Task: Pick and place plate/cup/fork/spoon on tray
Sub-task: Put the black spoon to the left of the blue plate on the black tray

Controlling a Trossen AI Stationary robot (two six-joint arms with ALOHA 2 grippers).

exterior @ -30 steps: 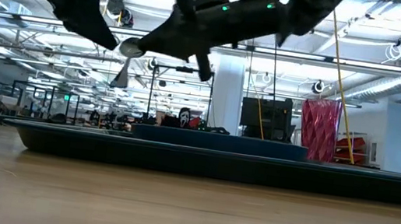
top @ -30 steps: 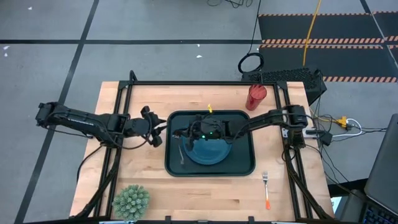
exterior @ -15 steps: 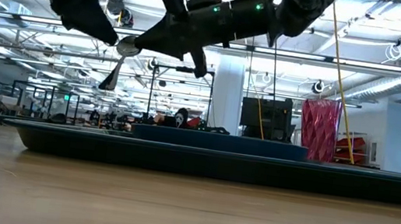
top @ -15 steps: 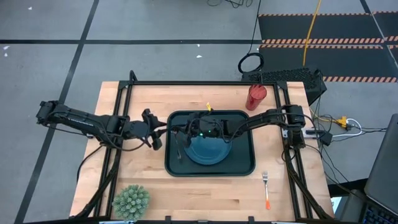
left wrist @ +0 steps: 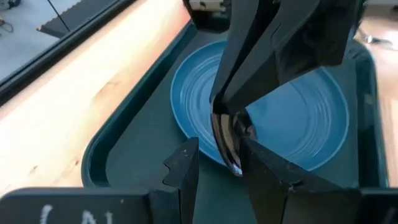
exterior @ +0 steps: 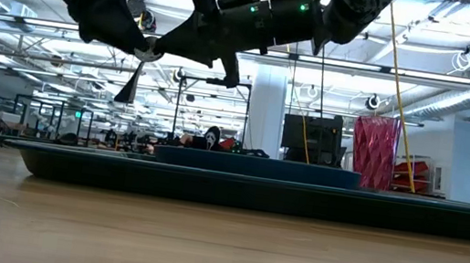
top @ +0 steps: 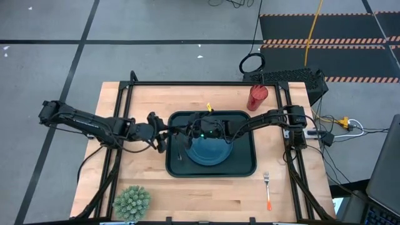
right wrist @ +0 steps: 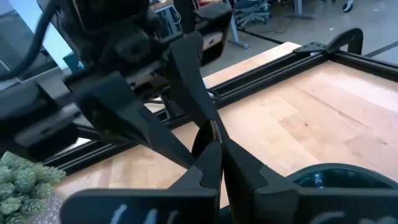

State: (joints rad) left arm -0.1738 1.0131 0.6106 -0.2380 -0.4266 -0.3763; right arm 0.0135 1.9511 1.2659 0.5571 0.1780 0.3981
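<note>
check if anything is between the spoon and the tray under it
Nothing visible blocks the drop. The right hand is shut on the spoon, which hangs above the left side of the tray, near the edge of the plate. The open left hand brackets the spoon from the side, not underneath.

I'm working over a pale wooden table (top: 144,187) with a black frame along its edges. The tray (top: 247,164) lies flat on it, about mid-table. Taking the tray as my landmark: the cup (top: 257,97) stands just off its far right corner, the fork (top: 267,189) lies off its near right corner, and a small spiky green plant (top: 132,202) sits off its near left corner.
</note>
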